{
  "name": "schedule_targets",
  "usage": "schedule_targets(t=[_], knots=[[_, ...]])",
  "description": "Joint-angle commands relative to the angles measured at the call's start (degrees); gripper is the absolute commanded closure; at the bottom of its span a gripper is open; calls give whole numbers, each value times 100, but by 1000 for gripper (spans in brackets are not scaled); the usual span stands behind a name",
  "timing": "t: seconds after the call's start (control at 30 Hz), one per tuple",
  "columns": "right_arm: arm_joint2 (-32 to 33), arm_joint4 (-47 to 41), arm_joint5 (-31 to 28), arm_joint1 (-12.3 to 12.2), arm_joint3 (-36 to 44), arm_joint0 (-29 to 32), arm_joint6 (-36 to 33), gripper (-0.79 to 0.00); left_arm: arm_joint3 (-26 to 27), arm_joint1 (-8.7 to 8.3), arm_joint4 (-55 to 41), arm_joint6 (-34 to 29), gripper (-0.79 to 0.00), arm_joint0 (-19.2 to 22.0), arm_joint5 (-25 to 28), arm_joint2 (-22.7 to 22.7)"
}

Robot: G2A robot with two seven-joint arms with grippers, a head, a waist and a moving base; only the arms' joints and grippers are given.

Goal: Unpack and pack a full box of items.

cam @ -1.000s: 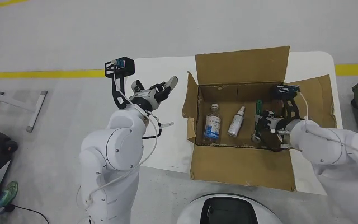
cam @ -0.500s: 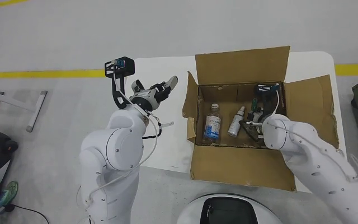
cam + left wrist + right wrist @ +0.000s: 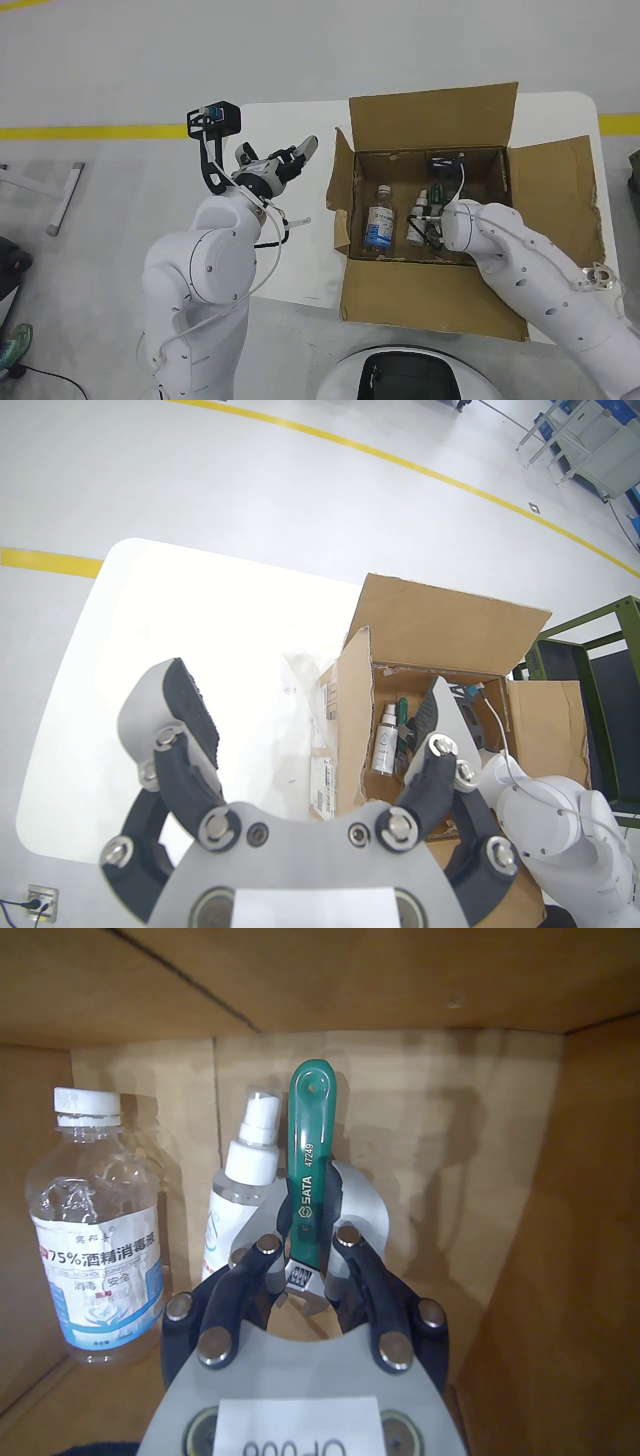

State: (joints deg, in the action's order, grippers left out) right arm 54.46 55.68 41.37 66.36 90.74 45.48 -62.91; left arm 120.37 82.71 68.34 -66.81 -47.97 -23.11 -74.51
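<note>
Inside the box, near its middle, our right gripper is clamped on the green wrench, just beside the spray bottle. Our left gripper hangs spread and empty above the table, apart from the box. We judge the wrench is mid-transfer, in or out; the next move needs a straight path that spares the spray bottle.
</note>
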Motion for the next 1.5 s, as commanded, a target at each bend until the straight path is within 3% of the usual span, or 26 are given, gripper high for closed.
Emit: schedule_targets(t=[0.0,0.03,0.07,0.13,0.17,0.27,0.3,0.37,0.53,0.67,0.73,0.83,0.87,1.0,1.1,1.13,1.2,1.3,1.47], knots=[[-85,-11,-29,48,-70,-103,-29,0,0,0,0,0,-785,0,0,0],[-115,-46,-59,72,-67,-153,-60,0,0,0,0,0,-785,0,0,0],[-150,-7,-77,89,-71,-190,-78,-62,0,0,0,0,-785,0,0,0],[-179,25,-121,118,-66,-228,-121,-286,0,0,0,0,-785,0,0,0],[-174,24,-150,128,-76,-236,-151,-360,0,0,0,0,-785,0,0,0],[-130,98,-230,142,-47,-228,-230,-379,0,0,0,0,-785,0,0,0],[-113,151,-279,140,-8,-210,-279,-425,0,0,0,0,-785,0,0,0],[-57,313,-391,126,64,-161,-392,-625,0,0,0,0,-785,0,0,0],[328,425,-673,77,492,57,-674,-588,0,0,0,0,-785,0,0,0],[1006,747,-988,-53,1454,473,-988,-696,0,0,0,0,-785,0,0,0],[1589,912,-1180,-140,2100,786,-1181,-640,0,0,0,0,-785,0,0,0],[2699,998,-1504,-254,3012,1269,-1505,-677,0,0,0,0,-785,0,0,0],[3067,921,-1638,-281,3289,1411,-1638,-613,0,0,0,0,-785,0,0,0],[4462,718,-2195,-381,3857,1864,-2180,-665,0,0,0,0,-785,0,0,0],[5395,447,-2549,-429,3884,2119,-2365,-582,0,0,0,0,-785,0,0,0],[5658,317,-2668,-439,3877,2203,-2385,-511,0,0,0,0,-785,0,0,0],[6156,158,-2929,-461,3851,2400,-2424,-499,0,0,0,0,-785,0,0,0],[6735,124,-3336,-492,3804,2746,-2509,-376,0,0,0,0,-785,0,0,0],[7328,333,-3833,-561,3640,3364,-2509,-354,0,0,0,0,-785,0,0,0]])
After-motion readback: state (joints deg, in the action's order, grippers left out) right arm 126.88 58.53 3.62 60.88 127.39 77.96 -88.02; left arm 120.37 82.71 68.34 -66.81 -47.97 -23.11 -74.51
